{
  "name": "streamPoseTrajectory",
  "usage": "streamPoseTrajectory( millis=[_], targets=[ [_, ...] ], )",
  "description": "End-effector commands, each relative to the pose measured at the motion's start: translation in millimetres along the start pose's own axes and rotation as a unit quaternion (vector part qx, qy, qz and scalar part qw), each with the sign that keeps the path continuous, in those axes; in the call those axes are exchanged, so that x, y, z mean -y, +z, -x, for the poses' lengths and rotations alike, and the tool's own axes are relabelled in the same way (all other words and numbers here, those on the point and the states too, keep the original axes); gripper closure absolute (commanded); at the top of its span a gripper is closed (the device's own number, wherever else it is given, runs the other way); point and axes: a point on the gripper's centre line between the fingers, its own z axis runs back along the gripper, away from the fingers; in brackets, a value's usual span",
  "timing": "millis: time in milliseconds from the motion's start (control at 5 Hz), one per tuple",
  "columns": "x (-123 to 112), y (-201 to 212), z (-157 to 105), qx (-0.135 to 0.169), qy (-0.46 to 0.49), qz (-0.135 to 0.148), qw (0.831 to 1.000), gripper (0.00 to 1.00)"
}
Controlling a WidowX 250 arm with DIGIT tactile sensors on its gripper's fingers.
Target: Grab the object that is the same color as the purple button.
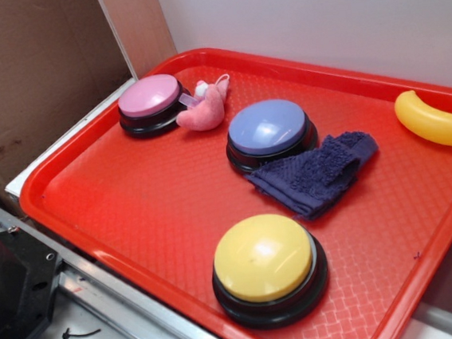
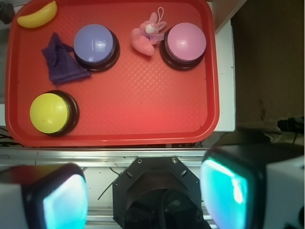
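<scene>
A small folded dark blue-purple towel [image 1: 316,175] lies on the red tray [image 1: 141,202], touching the right side of the purple button [image 1: 269,132]. In the wrist view the towel [image 2: 61,59] lies left of the purple button [image 2: 95,46]. My gripper [image 2: 149,191] is open and empty, high above the scene and off the tray's near edge, over the robot base. Its two fingers [image 2: 59,200] show at the bottom of the wrist view, wide apart. The gripper does not show in the exterior view.
A pink button [image 1: 150,103] and a pink plush toy [image 1: 206,107] sit at the tray's far left. A yellow button [image 1: 267,266] stands near the front. A yellow banana [image 1: 436,119] lies at the right edge. A black robot base [image 2: 157,193] and a metal rail [image 2: 95,155] lie before the tray.
</scene>
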Motion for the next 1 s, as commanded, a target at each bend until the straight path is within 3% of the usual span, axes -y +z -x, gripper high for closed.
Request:
streamPoseTrajectory(
  millis=[0, 400, 600, 800],
  targets=[
    [0, 0, 0, 0.0, 0.0, 0.0, 1.0, 0.0],
    [34, -36, -56, -0.032, -0.041, -0.028, 0.998, 0.0],
    [63, -66, -81, -0.052, -0.024, 0.035, 0.998, 0.0],
    [97, -96, -98, -0.044, 0.033, 0.029, 0.998, 0.0]
  ],
)
